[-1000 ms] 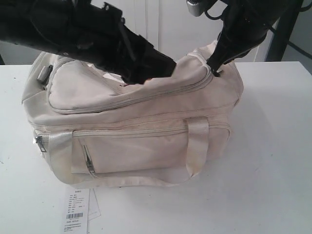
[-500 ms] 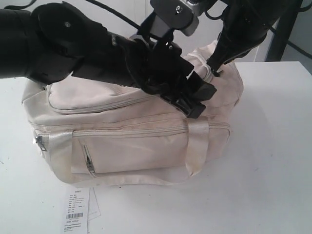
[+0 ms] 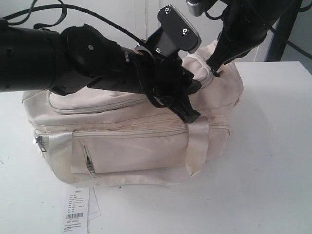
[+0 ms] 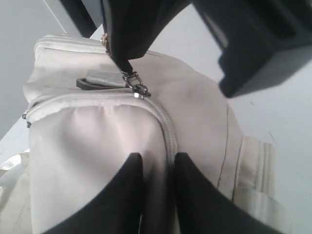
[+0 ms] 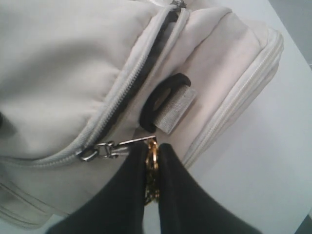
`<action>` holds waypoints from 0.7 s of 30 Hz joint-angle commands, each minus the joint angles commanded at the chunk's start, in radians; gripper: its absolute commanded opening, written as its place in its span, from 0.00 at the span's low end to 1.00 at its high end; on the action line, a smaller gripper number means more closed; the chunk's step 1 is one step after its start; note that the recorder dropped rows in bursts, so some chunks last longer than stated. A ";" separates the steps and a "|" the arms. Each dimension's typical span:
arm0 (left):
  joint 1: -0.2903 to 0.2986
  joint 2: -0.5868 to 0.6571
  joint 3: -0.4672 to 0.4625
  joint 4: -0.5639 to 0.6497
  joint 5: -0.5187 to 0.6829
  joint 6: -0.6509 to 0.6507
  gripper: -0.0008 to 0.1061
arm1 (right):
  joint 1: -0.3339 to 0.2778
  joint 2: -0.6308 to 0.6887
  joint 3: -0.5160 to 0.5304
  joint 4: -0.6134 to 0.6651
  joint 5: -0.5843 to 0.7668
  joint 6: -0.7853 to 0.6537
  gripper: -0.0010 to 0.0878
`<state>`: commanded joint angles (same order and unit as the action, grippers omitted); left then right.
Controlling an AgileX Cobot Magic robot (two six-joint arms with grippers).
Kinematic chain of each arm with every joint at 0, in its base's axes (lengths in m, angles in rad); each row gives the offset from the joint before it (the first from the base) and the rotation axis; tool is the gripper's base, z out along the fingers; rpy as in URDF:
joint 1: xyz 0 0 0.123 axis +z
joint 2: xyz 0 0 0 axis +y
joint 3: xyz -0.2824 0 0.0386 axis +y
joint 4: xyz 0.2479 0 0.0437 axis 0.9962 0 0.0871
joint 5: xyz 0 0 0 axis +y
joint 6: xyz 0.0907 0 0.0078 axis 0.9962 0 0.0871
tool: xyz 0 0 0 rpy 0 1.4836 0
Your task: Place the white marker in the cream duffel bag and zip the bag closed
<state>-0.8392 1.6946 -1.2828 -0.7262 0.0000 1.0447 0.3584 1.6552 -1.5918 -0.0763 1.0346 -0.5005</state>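
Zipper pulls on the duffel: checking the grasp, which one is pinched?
The top-zip pull, in the right gripper; the front-pocket pull hangs free.

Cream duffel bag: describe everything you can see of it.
The cream duffel bag sits upright on the white table, soft fabric, with a front zip pocket and webbing handle. Its top zip shows a dark gap along one stretch. The right hand pinches the metal zipper pull; the left hand pinches the zip seam.
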 joint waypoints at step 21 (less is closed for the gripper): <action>0.000 -0.019 0.000 0.000 0.025 0.007 0.01 | 0.000 0.000 0.000 -0.003 -0.128 0.000 0.01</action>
<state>-0.8392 1.6755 -1.2828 -0.7262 0.0248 1.0514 0.3584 1.6552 -1.5918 -0.0796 0.9071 -0.5005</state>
